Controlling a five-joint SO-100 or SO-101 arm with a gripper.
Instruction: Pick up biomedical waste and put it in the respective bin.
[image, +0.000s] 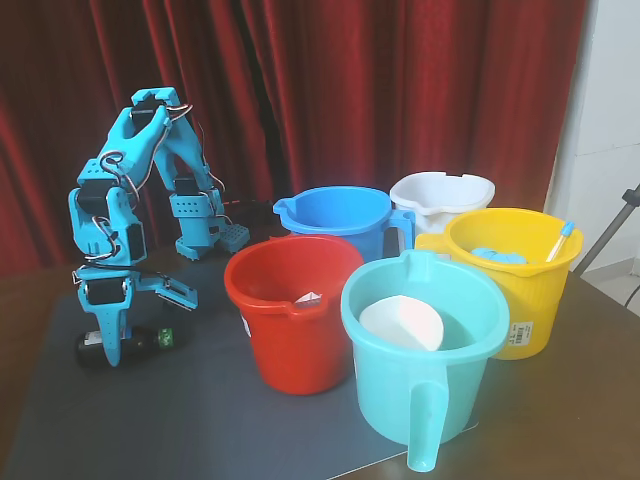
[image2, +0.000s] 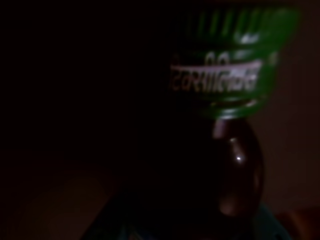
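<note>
dark mat (image: 200, 410): bottle (image: 150, 341) (lying) under gripper (image: 112, 352).

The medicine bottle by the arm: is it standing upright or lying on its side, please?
Lying on its side: in the fixed view the medicine bottle stretches along the mat, green cap pointing right.

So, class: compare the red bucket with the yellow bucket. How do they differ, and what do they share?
The red bucket stands nearer the fixed camera and the gripper; the yellow bucket stands further right. The red bucket holds a small white scrap, the yellow bucket blue items and a pen-like stick. Both stand upright and open-topped.
</note>
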